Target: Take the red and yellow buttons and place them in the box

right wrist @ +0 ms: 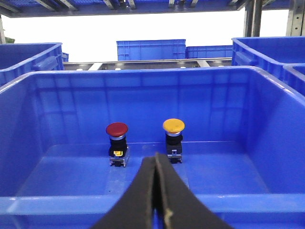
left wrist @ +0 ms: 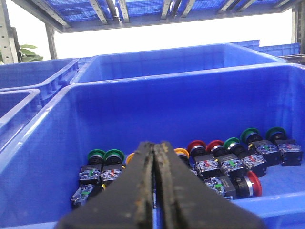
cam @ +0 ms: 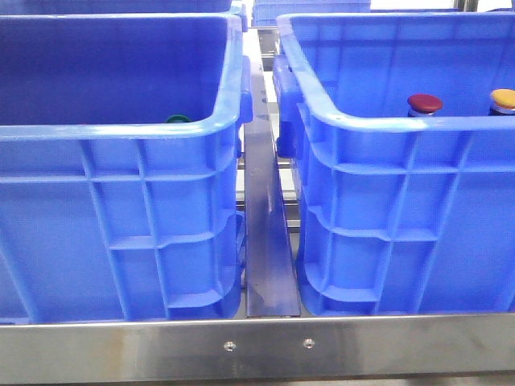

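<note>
A red button and a yellow button stand upright side by side on the floor of the right blue box. Their caps, the red button and the yellow button, just show over the box rim in the front view. My right gripper is shut and empty, above the box's near wall and short of the two buttons. My left gripper is shut and empty too, over the near side of the left bin. Neither gripper shows in the front view.
The left bin holds a heap of several push buttons: green caps, red caps, yellow caps. A metal rail runs between the two bins. More blue bins stand behind and beside them.
</note>
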